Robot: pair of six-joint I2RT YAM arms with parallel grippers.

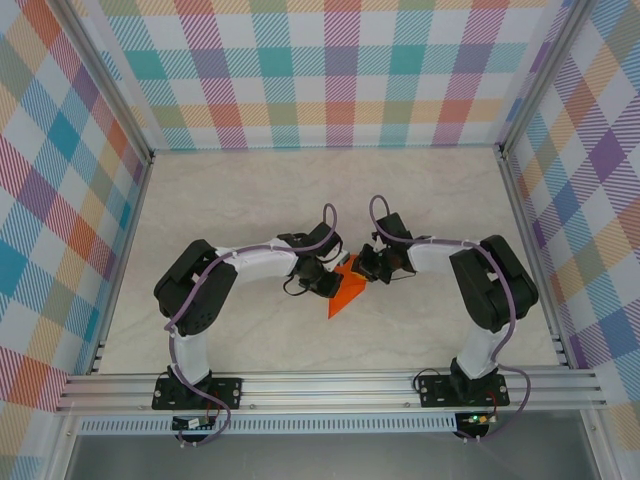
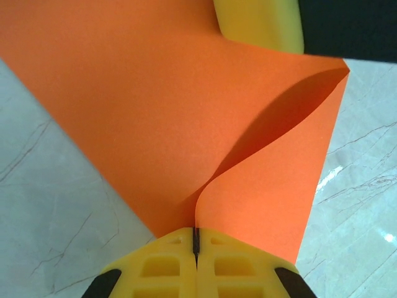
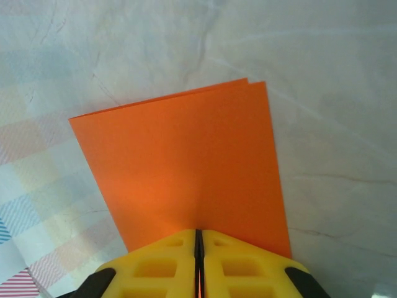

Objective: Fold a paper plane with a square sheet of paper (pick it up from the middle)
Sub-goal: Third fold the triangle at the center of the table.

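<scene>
The square sheet of paper (image 1: pixel 341 294), folded, is clamped by left fingers (image 2: pixel 158 268) and pressed by right fingers (image 3: pixel 158 268).

Orange paper (image 3: pixel 186 167), pale marbled table (image 1: pixel 250 200), plaid walls (image 1: pixel 340 70)

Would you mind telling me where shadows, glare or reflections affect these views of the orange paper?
Left wrist view: the orange paper curls, with deep shadow inside the fold, and small glare spots on the table at right. Right wrist view: paper unevenly lit; plaid colours reflect faintly on the table, lower left. Top view: even light, soft shadows under the arms.
</scene>
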